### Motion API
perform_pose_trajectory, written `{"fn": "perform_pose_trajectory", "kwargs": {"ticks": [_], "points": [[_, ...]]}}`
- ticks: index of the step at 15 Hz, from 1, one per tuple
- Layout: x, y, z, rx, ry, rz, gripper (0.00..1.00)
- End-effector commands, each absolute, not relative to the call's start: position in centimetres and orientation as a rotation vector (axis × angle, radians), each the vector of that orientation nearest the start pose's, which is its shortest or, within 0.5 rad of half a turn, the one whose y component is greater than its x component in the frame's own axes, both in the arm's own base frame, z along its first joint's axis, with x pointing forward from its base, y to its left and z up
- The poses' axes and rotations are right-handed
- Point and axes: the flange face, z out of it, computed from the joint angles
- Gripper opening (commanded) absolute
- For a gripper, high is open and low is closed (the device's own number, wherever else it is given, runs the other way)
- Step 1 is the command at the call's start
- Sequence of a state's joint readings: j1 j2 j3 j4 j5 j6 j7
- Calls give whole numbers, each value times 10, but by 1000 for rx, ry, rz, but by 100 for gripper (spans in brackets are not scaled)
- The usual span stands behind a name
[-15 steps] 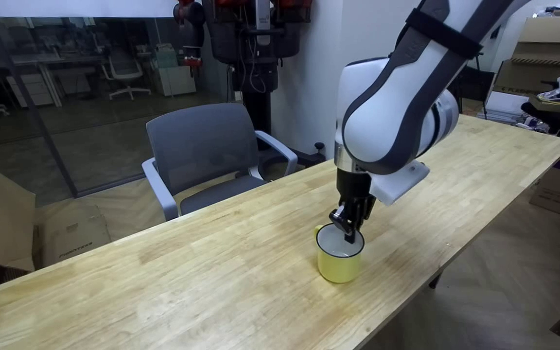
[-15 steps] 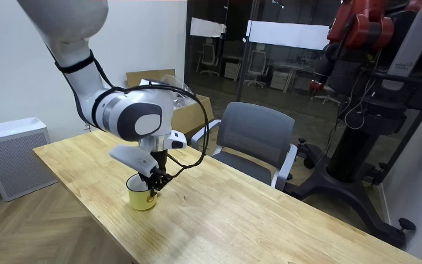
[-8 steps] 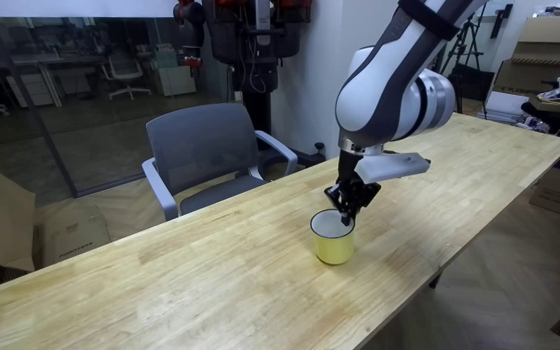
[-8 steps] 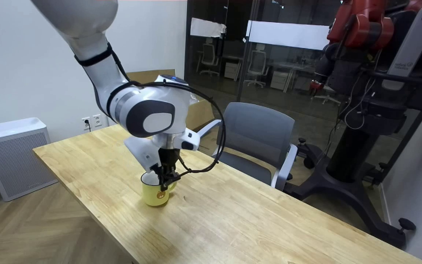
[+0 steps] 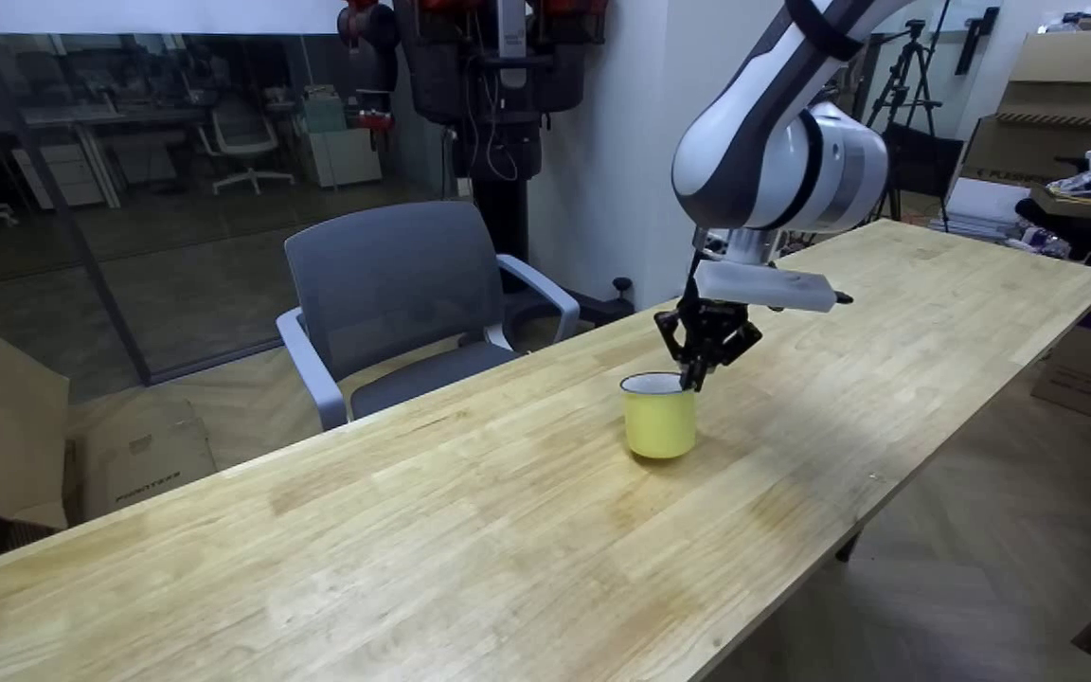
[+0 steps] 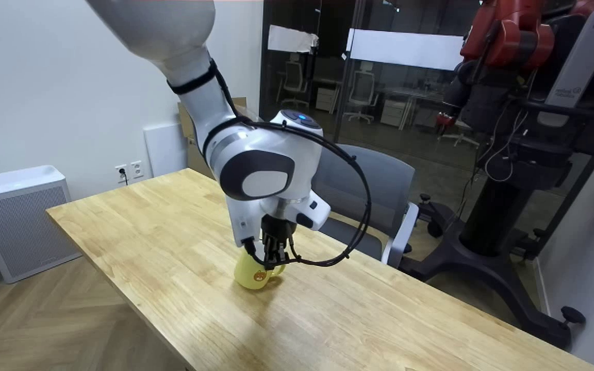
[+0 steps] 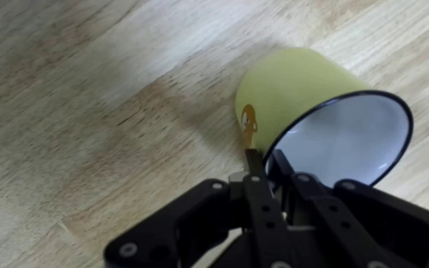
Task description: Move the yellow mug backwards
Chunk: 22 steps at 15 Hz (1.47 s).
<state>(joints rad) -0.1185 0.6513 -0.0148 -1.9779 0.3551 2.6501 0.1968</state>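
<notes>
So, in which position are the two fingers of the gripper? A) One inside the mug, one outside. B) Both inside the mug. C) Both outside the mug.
A: in the wrist view, the gripper has one finger outside the mug and the other inside, with the wall between them.

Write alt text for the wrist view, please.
A yellow mug, white inside, pinched at one side by a black end effector, one finger inside and one outside. A brown cartoon animal decorates the mug; a wooden table fills the background.
</notes>
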Motion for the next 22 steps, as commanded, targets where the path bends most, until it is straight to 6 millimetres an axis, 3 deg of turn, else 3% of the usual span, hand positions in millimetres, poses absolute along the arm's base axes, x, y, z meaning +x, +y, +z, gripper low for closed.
{"fn": "perform_pose_trajectory", "kwargs": {"ticks": [1,5,10,14,18,22], "points": [[617,-109,121,-2680,1176,-37,3],[625,-115,119,-2512,1369,-110,3],[633,-96,129,-2387,1543,-403,3],[631,-78,124,-2370,1629,-656,3],[626,-72,117,-2357,1712,-714,3],[624,-61,116,-2392,1699,-657,3]]}}
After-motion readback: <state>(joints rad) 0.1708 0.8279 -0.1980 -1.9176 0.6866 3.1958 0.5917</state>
